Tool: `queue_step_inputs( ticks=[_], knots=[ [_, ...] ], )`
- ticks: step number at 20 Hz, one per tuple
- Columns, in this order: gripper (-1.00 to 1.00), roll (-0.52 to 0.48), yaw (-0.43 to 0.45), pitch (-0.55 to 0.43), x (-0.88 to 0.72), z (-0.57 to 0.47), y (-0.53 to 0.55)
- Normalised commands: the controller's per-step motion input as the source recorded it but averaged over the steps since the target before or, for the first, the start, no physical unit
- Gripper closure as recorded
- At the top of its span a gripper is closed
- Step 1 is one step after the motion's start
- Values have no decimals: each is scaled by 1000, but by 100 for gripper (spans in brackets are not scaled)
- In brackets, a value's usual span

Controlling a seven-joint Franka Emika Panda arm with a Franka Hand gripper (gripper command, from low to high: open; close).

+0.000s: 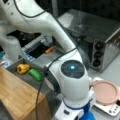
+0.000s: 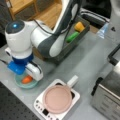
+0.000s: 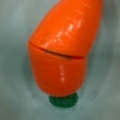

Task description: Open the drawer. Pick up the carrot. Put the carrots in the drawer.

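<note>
Your open drawer (image 2: 75,35) already holds a yellow piece (image 2: 79,26) and green vegetable (image 2: 72,36); bare desk (image 2: 85,62) lies beside it, the arm (image 2: 53,41) overhanging.

We count one carrot (image 2: 27,79) in the lower left of a front view, lying in one pale green dish (image 2: 22,85). A second orange piece (image 1: 50,49) shows upper centre in a front view; we cannot tell its kind. One drawer (image 2: 80,35) stands open, with one yellow piece (image 2: 79,26) and one green vegetable (image 2: 72,37) inside. We record one toaster oven (image 1: 100,37) with three black knobs (image 1: 99,45), one pink round pan (image 2: 57,98), one white base (image 2: 38,105), and one end effector (image 2: 25,75).
</note>
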Motion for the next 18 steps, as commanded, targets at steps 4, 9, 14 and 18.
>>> queue_step_inputs(
  ticks=[4,9,14,18],
  knots=[
    [-100,-87,52,155,353,90,36],
    [-100,-91,33,153,340,79,42],
    [-100,-84,31,137,360,30,18],
    [-100,-70,40,121,405,-31,-18]
  ],
)
